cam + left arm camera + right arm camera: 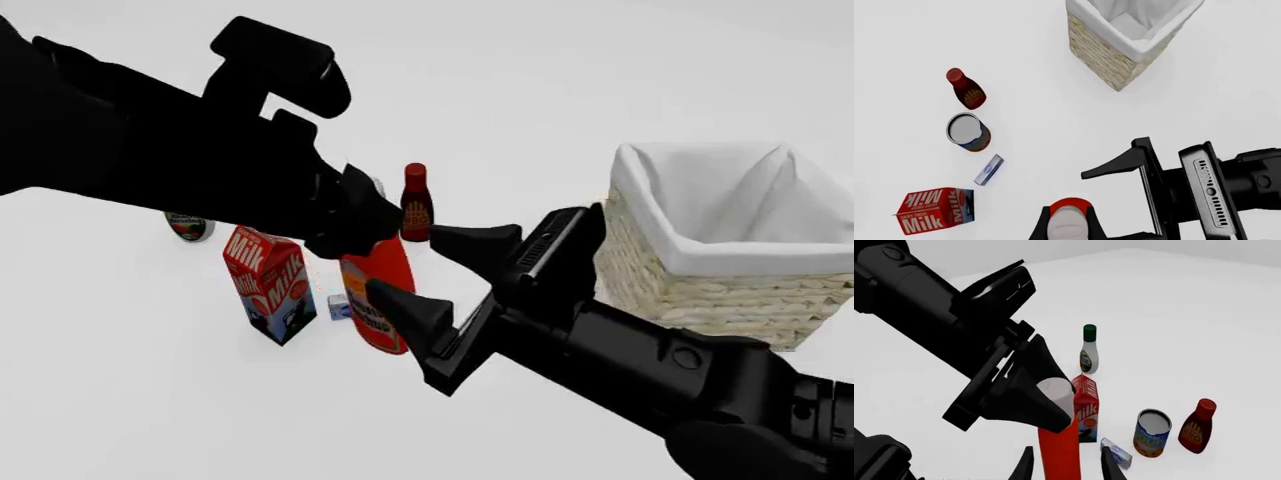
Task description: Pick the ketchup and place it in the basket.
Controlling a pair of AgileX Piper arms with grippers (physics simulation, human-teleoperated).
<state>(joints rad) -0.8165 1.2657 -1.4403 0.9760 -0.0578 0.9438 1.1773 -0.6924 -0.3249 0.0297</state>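
Note:
The ketchup (383,300) is a red-orange bottle held up in the air left of the basket (694,290). Its white cap (1069,226) sits between the fingers of my left gripper (1069,220), which comes down from above and is shut on the bottle's top (1054,390). My right gripper (1064,462) is open, with one finger on each side of the bottle's red body (1059,450) and a gap on both sides. In the front view the right gripper (403,260) reaches in from the basket side. The basket (1104,50) is wicker with a white lining.
A milk carton (271,283) stands just left of the ketchup, with a small blue-white box (339,306) between them. Behind are a dark-red bottle (416,205), a tin can (1152,432) and a white bottle with a green cap (1088,356).

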